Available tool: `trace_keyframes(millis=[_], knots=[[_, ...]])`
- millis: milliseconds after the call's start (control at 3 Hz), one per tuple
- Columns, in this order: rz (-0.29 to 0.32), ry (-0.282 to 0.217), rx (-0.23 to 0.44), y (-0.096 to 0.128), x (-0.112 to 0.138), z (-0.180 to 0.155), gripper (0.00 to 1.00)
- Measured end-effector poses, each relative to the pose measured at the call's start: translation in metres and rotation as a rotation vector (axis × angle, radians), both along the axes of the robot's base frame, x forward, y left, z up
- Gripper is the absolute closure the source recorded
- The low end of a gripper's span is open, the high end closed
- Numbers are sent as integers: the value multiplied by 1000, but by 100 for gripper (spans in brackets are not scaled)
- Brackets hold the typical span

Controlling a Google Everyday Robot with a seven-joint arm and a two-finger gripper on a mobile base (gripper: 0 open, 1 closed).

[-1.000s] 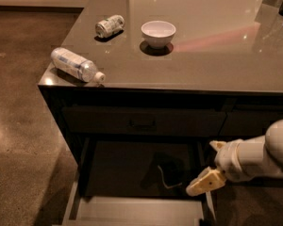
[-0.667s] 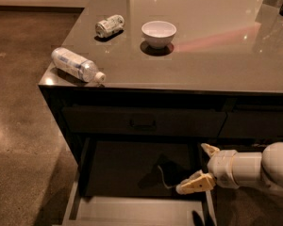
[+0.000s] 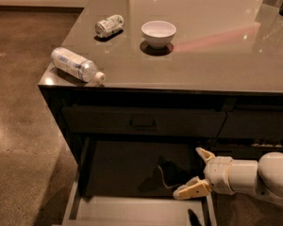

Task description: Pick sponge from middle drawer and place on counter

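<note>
The middle drawer [image 3: 127, 210] is pulled out below the counter [image 3: 212, 60], showing a dark floor and a pale grey front rim. A dark flat thing with a pale edge, the sponge [image 3: 167, 172], lies on the drawer floor right of centre. My gripper [image 3: 197, 172] reaches in from the right over the drawer's right side, fingers open, one fingertip [image 3: 203, 153] behind and one [image 3: 188, 190] in front. It sits just right of the sponge and holds nothing.
On the counter a white bowl [image 3: 158, 32] stands at the middle, a crushed can [image 3: 108, 25] lies to its left and a plastic bottle [image 3: 77, 64] lies near the left front corner. A shut dark drawer front with a black handle [image 3: 142, 124] is above the open drawer.
My gripper has moved left and a little deeper into the drawer, closer to the sponge. Its fingers stay open.
</note>
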State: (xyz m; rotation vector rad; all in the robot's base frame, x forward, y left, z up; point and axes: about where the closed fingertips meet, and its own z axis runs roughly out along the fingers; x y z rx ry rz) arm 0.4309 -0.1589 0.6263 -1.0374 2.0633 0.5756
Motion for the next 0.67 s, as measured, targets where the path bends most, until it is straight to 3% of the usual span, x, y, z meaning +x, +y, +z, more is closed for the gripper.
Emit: trace_keyframes(millis=[333,667], knots=[[-26,-47,-9,4,9,-10,0],[-21,-77,-25,31,15,-71,0]])
